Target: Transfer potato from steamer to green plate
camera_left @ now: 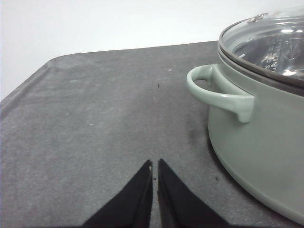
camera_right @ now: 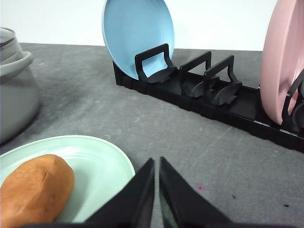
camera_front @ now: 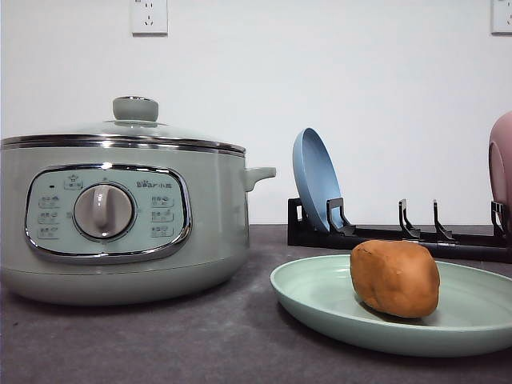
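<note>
The potato lies on the green plate at the table's near edge, both grippers, left and right, pinched closed and empty, with the lidded steamer behind and the dish rack beyond.

On the tabletop the steamer stands left (lid on); the green plate lies right of it, nearer the front, bearing the potato. Behind, a rack holds two plates upright.
</note>
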Available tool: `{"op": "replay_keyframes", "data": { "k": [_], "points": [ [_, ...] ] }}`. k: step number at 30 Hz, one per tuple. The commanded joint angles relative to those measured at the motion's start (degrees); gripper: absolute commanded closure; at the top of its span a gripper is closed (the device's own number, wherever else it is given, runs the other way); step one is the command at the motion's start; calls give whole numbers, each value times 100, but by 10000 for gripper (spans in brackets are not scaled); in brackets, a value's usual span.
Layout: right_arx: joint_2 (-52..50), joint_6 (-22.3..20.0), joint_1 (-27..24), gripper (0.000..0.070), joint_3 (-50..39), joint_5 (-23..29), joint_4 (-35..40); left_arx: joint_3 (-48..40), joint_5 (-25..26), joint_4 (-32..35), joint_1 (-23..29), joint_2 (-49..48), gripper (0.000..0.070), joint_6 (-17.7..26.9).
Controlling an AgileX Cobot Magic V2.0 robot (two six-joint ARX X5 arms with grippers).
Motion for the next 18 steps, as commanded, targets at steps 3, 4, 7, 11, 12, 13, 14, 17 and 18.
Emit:
{"op": "replay_keyframes", "data": {
  "k": [3,4,7,11,12,13,14,17,18],
  "points": [
    [-13,42,2,696,-24,-9,-7,-90,-18,-79,11,-11,677,-13],
    [-13,42,2,696,-24,-9,-7,-90,-19,-79,11,-11,677,-13],
    [-13,42,2,696,-24,-9,-7,-90,-20,-79,11,-11,677,-13],
    [-13,42,2,696,-24,-9,-7,-90,-17,-79,11,-11,677,-13],
    [-13,42,2,696,-24,-9,-7,-90,-17,-79,11,-11,677,-13],
    [-13,42,2,696,-24,-9,-7,-90,-19,-79,11,-11,677,-13],
    [-13,42,2,696,-24,-9,-7,-90,-20,-79,11,-11,677,-13],
    [-13,42,2,696,-24,-9,-7,-90,-17,-79,11,-11,677,-13],
    [-13,43,2,696,-24,-9,-7,-90,-19,-79,11,-11,677,-13]
  ]
}}
